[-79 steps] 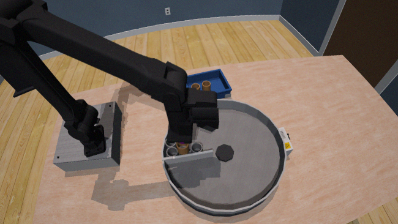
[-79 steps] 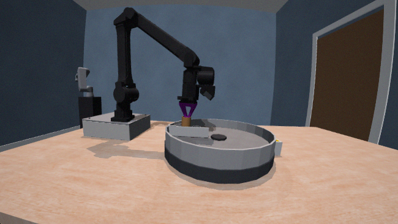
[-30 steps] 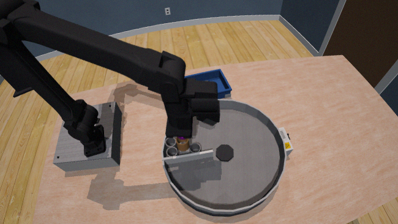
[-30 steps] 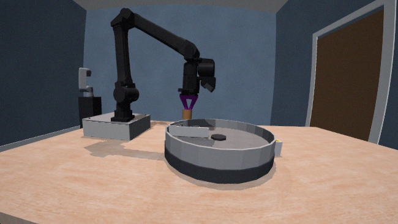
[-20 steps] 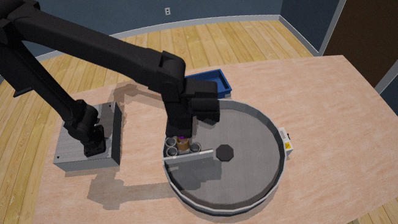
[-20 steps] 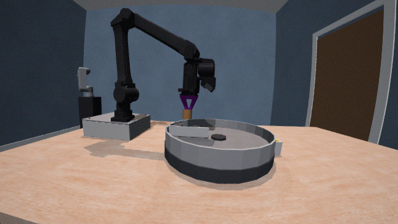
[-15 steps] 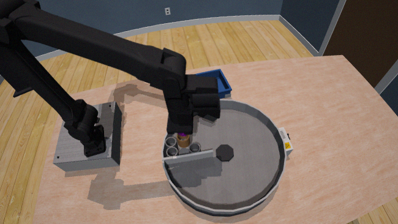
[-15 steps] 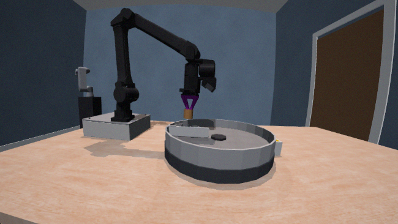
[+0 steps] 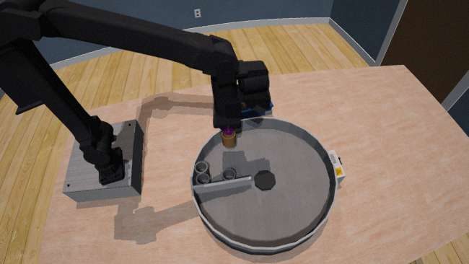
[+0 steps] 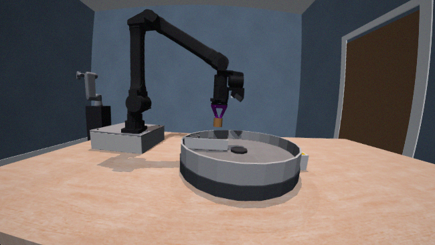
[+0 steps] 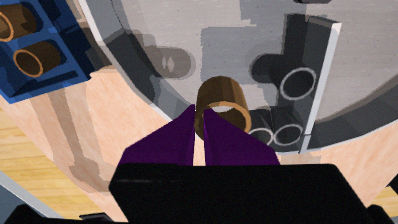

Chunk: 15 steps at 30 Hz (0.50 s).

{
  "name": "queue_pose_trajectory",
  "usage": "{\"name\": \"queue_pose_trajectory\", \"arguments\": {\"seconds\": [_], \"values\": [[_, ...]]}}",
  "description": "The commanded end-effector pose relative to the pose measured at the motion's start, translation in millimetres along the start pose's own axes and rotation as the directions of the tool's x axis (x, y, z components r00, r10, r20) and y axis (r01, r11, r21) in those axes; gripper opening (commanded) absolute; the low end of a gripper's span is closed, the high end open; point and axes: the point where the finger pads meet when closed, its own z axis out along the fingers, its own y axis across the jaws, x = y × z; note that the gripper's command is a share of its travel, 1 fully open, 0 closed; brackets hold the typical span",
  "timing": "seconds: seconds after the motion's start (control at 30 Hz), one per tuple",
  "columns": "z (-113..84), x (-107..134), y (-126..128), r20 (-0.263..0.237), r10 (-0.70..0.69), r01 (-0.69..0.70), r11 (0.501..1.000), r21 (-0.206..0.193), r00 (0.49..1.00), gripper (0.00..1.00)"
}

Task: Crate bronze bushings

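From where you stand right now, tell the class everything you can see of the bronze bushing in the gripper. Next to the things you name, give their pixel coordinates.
The bronze bushing (image 9: pixel 229 140) (image 10: pixel 217 122) (image 11: pixel 221 90) is a short, round, brown-orange tube with a hollow bore and a paler rim around its open upper end. It looks like metal. It hangs roughly upright above the turning table (image 9: pixel 288 213) (image 10: pixel 241 174) (image 11: pixel 350 95), lifted clear of it. The gripper (image 9: pixel 228 130) (image 10: pixel 217 117) (image 11: pixel 199 111) is shut on its wall with purple fingers.

Crate (image 9: pixel 256 112) (image 11: pixel 50 85) mostly hidden behind the arm (image 9: pixel 226 97) (image 11: pixel 235 192) from above, cut off by the wrist view's edge, steel bushings (image 9: pixel 229 174) (image 11: pixel 298 83) largely hidden by the divider (image 10: pixel 206 144) in the exterior view, label print (image 9: pixel 333 159) was too small to read
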Motion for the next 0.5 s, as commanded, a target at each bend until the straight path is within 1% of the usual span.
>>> {"name": "queue_pose_trajectory", "arguments": {"seconds": [0.0,0.03,0.1,0.17,0.23,0.47], "values": [[-19.1,-32.3,29.7,0.049,0.044,-0.044,0.999,-0.012,0.998,0.0],[-19.1,-34.7,37.9,0.047,0.044,-0.044,0.999,-0.012,0.998,0.0],[-19.1,-34.7,37.9,0.047,0.044,-0.044,0.999,-0.012,0.998,0.0],[-19.2,-43.8,64.6,0.047,0.044,-0.044,0.999,-0.014,0.998,0.0],[-19.3,-47.9,75.6,0.048,0.044,-0.044,0.999,-0.017,0.998,0.0],[-19.7,-64.8,126.7,0.046,0.044,-0.044,0.999,-0.019,0.998,0.0]]}}
